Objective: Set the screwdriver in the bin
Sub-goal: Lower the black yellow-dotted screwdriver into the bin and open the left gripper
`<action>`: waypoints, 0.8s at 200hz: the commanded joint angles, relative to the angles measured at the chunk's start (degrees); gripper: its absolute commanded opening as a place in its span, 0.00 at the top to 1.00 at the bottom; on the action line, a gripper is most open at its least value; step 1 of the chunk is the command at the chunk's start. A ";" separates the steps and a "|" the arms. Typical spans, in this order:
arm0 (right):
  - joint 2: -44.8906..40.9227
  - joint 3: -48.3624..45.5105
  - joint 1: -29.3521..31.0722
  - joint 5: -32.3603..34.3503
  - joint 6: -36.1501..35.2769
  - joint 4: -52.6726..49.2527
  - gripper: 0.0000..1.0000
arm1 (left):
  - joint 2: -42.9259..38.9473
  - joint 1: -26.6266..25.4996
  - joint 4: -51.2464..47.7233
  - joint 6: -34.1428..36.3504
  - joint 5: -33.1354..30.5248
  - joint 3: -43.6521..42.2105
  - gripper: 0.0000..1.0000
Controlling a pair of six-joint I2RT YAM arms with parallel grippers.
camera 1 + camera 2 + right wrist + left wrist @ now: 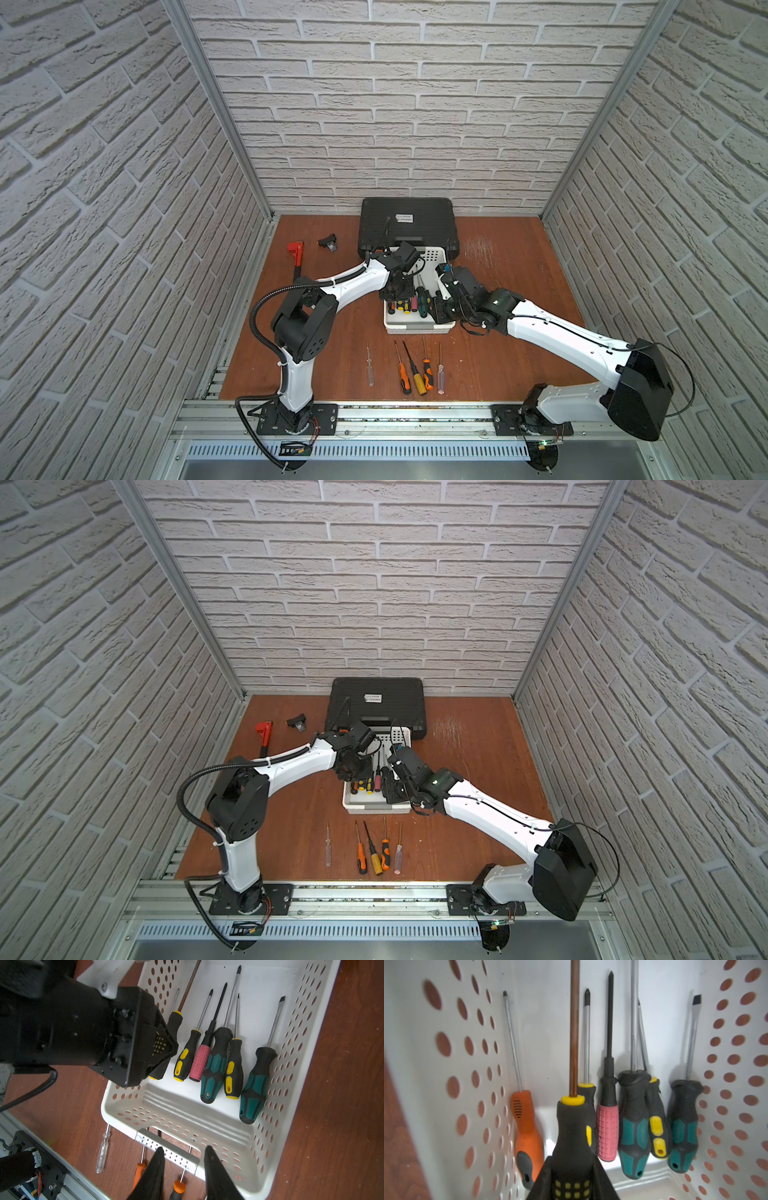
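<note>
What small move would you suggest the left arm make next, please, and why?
Probably open the fingers of the left gripper: the black-and-yellow screwdriver they hold is already low inside the bin, beside other screwdrivers lying there, so releasing should finish the placement.

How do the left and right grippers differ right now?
The left gripper is shut on the black-and-yellow screwdriver; the right gripper is only partly open and holds no tool. The left gripper reaches into the bin; the right gripper is by the grey tab at its end. Both are at the bin.
</note>
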 commanded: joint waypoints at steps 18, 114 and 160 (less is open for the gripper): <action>-1.32 -0.13 -0.26 -0.56 0.00 0.79 0.66 | 2.54 -0.48 1.27 -0.49 -1.12 -0.28 0.86; -0.65 0.65 -0.26 -0.93 0.32 0.23 0.66 | 1.25 -1.74 2.57 -1.35 -2.11 -0.72 0.57; -0.54 1.40 -0.25 -0.71 0.04 -0.68 0.66 | -4.50 -1.88 3.08 -0.93 -2.76 -1.21 0.56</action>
